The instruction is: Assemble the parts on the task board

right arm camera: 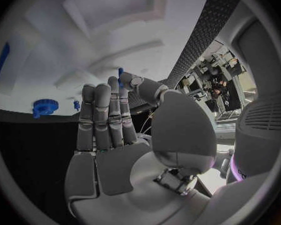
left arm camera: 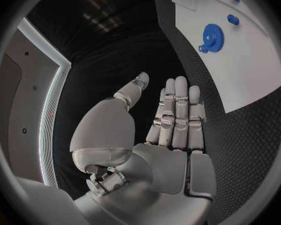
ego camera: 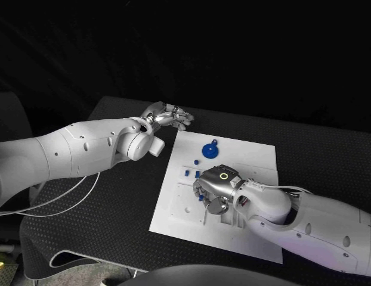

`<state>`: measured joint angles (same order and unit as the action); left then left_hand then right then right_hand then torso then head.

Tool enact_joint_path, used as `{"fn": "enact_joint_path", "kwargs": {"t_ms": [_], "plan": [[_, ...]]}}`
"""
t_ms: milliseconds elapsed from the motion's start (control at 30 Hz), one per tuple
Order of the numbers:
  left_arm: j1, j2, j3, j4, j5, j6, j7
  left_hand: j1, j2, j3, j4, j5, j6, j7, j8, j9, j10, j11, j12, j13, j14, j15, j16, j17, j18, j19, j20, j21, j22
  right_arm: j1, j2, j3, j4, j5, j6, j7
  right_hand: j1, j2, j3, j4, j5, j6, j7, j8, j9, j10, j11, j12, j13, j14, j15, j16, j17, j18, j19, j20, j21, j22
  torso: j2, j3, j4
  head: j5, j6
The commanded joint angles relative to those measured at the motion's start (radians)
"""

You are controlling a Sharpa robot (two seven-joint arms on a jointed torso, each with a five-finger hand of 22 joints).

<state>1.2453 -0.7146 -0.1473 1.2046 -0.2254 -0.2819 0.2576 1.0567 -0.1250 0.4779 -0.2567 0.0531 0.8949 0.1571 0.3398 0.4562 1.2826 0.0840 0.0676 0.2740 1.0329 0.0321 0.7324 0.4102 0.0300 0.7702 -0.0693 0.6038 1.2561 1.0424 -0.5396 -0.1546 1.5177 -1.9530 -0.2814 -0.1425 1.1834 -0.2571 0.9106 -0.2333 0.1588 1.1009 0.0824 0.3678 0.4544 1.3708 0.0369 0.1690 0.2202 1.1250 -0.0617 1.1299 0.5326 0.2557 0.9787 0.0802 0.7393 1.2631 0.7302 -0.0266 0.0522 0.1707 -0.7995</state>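
The left robot hand (ego camera: 168,115) hovers with fingers apart, holding nothing, off the task board's (ego camera: 250,155) eleven o'clock corner, while the right robot hand (ego camera: 218,186), flat over the board's centre, pinches a small blue part (right arm camera: 120,73), the blue gear (ego camera: 210,149) lying at twelve o'clock.

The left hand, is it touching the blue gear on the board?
Apart. The head view shows the left hand held beyond the task board corner, with black table between it and the blue gear.

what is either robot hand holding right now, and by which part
The right robot hand pinches a small blue part between thumb tip and fingertip; which end of it cannot be told. The left robot hand is half-curled and holds nothing.
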Motion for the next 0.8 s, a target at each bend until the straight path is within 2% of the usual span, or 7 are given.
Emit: {"fn": "enact_joint_path", "kwargs": {"t_ms": [33, 333, 667, 800], "plan": [[0.001, 0.002, 0.001, 0.003, 0.006, 0.008, 0.005, -0.002, 0.009, 0.002, 0.006, 0.006, -0.008, -0.001, -0.002, -0.001, -0.008, 0.002, 0.002, 0.0, 0.005, -0.001, -0.007, 0.002, 0.0, 0.003, 0.002, -0.003, 0.002, -0.001, 0.003, 0.0, -0.002, 0.0, 0.014, 0.008, -0.007, 0.005, -0.003, -0.001, 0.004, 0.007, 0.001, 0.007, 0.001, 0.008, -0.002, -0.004, 0.001, 0.0, -0.007, -0.006, 0.001, 0.006, 0.008, 0.001, -0.006, 0.001, 0.0, -0.0002, 0.0003, 0.001, -0.001], [0.001, 0.002, 0.001, 0.003, 0.006, 0.009, 0.004, -0.003, 0.01, 0.003, 0.007, 0.006, -0.008, -0.001, -0.002, -0.001, -0.008, 0.002, 0.002, 0.0, 0.006, -0.001, -0.008, 0.003, 0.0, 0.003, 0.002, -0.004, 0.002, -0.002, 0.009, -0.002, -0.01, -0.004, 0.018, 0.005, -0.008, 0.006, -0.003, -0.002, 0.004, 0.007, 0.001, 0.007, 0.001, 0.008, -0.002, -0.005, 0.001, 0.0, -0.007, -0.007, 0.002, 0.006, 0.008, 0.001, -0.006, 0.001, 0.0, -0.0001, 0.0001, 0.003, -0.002], [0.001, 0.001, 0.001, 0.004, 0.006, 0.011, 0.003, -0.003, 0.01, 0.003, 0.007, 0.006, -0.008, -0.001, -0.002, -0.001, -0.008, 0.002, 0.002, 0.0, 0.006, -0.001, -0.009, 0.004, 0.0, 0.004, 0.002, -0.005, 0.003, -0.002, 0.016, -0.012, -0.024, -0.006, 0.033, 0.008, -0.008, 0.007, -0.004, -0.003, 0.004, 0.006, 0.001, 0.006, 0.001, 0.008, -0.002, -0.006, 0.002, 0.0, -0.007, -0.008, 0.002, 0.006, 0.008, 0.001, -0.006, 0.001, 0.0, 0.0005, -0.0009, 0.006, -0.005], [0.001, 0.001, 0.001, 0.006, 0.006, 0.012, 0.003, -0.002, 0.01, 0.003, 0.007, 0.006, -0.008, -0.001, -0.002, -0.001, -0.008, 0.002, 0.002, 0.0, 0.006, -0.001, -0.01, 0.005, 0.0, 0.004, 0.002, -0.005, 0.003, -0.002, 0.022, -0.016, -0.027, -0.003, 0.04, 0.011, -0.008, 0.007, -0.004, -0.003, 0.004, 0.006, 0.001, 0.006, 0.001, 0.007, -0.002, -0.006, 0.002, 0.0, -0.007, -0.008, 0.002, 0.006, 0.008, 0.001, -0.007, 0.001, 0.0, -0.0003, 0.0002, 0.005, -0.004]]}}
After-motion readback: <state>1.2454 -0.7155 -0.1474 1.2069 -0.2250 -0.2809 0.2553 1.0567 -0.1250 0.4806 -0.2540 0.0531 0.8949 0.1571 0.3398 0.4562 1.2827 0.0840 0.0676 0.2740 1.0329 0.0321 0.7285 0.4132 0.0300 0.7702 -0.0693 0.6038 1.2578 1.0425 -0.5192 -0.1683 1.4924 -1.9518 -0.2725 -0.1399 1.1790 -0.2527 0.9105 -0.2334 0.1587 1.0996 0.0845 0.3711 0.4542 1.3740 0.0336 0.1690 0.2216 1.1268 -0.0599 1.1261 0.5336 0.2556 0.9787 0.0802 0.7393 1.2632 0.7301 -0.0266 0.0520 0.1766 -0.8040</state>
